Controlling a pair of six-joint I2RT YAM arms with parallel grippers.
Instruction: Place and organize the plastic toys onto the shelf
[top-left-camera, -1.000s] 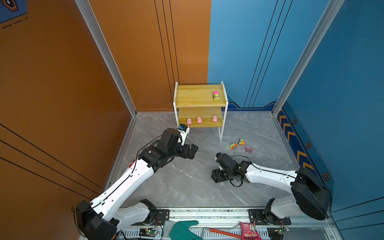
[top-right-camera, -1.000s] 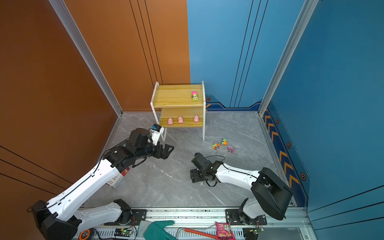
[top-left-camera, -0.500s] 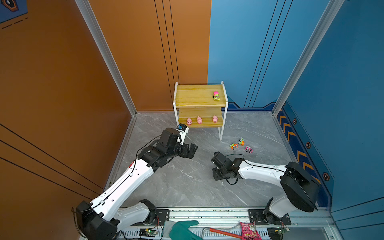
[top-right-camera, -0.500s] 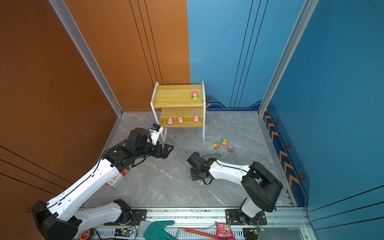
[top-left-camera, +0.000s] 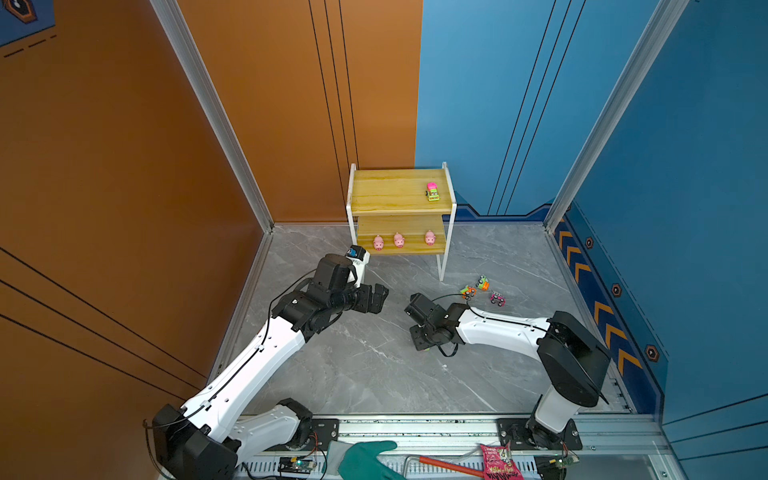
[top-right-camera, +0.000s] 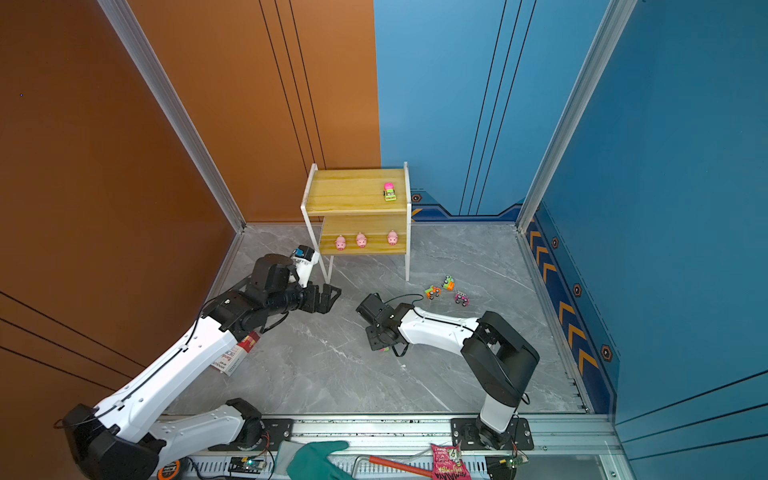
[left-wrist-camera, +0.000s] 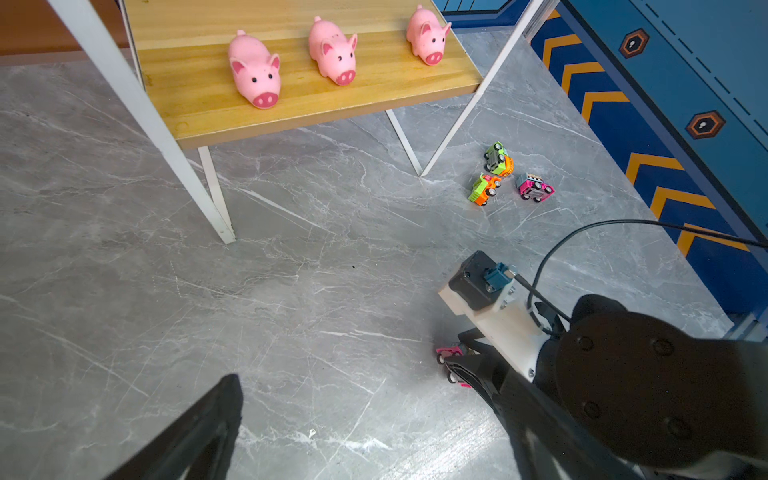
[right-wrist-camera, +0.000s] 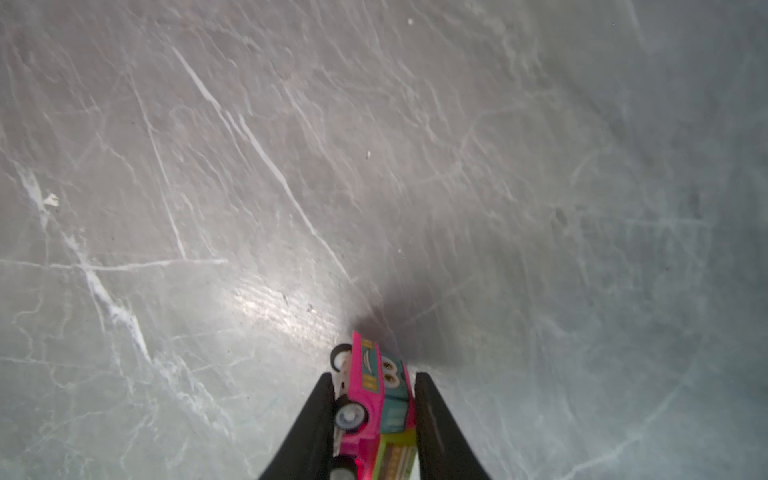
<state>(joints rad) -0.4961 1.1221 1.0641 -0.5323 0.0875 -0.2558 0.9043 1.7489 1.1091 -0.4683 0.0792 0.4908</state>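
Right gripper, swung leftward, jaws pinching the pink truck by its sides; probably light, stiff, slippery. Left gripper jaws wide, empty.

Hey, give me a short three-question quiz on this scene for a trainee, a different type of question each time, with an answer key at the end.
1. How many pigs stand on the lower board of the shelf?
2. True or false: the left gripper is shut.
3. What sits between the jaws of the right gripper? A) a pig B) a pink truck C) nothing

Key
1. Three.
2. False: its jaws are open and empty.
3. B.
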